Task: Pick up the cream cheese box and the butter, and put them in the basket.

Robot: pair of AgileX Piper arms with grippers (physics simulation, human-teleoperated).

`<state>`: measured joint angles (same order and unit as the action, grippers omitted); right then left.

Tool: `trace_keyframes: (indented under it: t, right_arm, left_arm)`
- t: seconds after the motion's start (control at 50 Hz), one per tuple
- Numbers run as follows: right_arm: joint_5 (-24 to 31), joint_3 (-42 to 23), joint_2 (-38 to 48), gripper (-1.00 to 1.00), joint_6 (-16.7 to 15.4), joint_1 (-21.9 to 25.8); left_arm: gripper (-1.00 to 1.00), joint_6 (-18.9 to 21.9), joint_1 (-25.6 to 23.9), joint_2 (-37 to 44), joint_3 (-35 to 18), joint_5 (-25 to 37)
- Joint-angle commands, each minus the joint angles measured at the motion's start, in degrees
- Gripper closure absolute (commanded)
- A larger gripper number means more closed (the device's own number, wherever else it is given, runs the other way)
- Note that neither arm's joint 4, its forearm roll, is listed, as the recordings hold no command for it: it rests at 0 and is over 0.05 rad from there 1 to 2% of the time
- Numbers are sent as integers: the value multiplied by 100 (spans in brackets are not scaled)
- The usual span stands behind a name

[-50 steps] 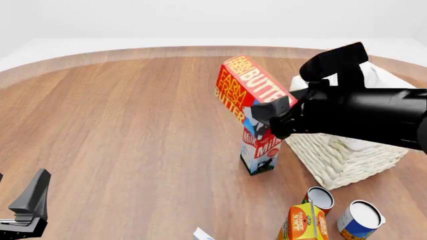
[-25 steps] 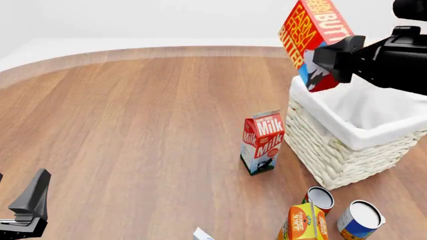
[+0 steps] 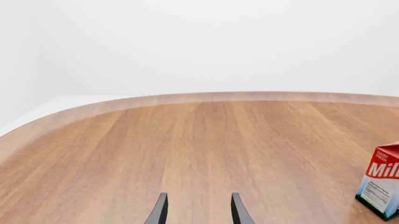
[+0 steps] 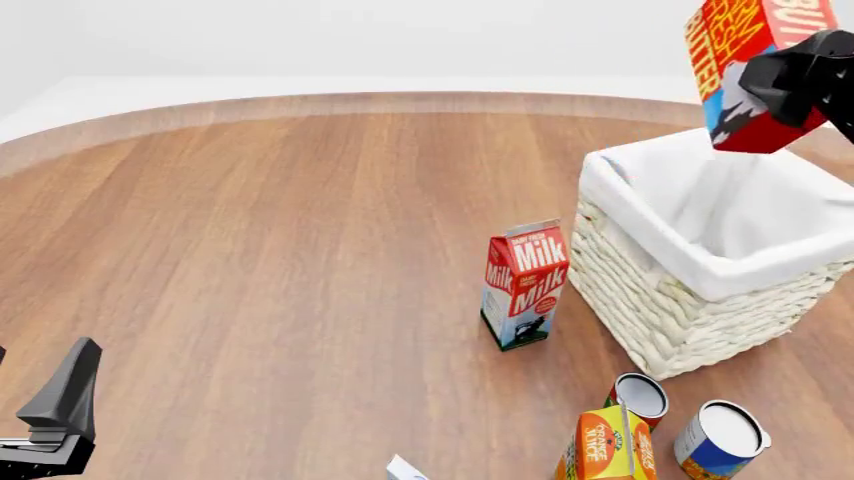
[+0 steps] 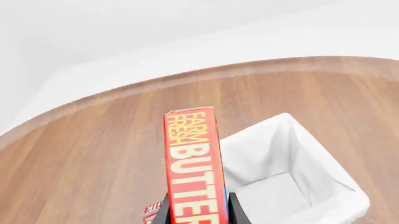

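Red and orange, the butter (image 4: 738, 72) hangs tilted in my right gripper (image 4: 801, 85), high above the far rim of the basket (image 4: 694, 290). I hold it that high so its lower corner passes over the basket's rim instead of snagging on it. From the right wrist view the jaws are closed against the carton's 2 broad faces, with the butter (image 5: 194, 168) standing up between them and the open basket (image 5: 337, 196) lying below and beyond. I judge the basket holds nothing yet, though its near inside wall is hidden from the front.

My left gripper (image 4: 54, 420) sits low at the near left corner, well apart from everything. Its 2 fingers (image 3: 160, 211) stand parted with nothing between them, ready for the second pick.

What I take for the cream cheese box (image 4: 404, 468) shows only as a pale corner at the bottom edge, near the juice carton (image 4: 611, 445); too little shows to be sure. The milk carton (image 4: 523, 287) stands upright just beside the basket's left wall, and 2 tin cans (image 4: 721, 437) sit near its front corner, so any low approach there would be crowded.
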<state>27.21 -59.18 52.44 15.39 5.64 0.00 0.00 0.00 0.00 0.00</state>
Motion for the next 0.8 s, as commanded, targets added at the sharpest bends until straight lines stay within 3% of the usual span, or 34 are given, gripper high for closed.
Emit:
trace_keyframes:
  t: [0.02,0.8]
  right_arm:
    - [-316,187,-84,100,384,-408]
    - [-1390,1100,230,100,1097,-701]
  left_arm:
    - [-100,0,0,0,0,0]
    - [-100,0,0,0,0,0]
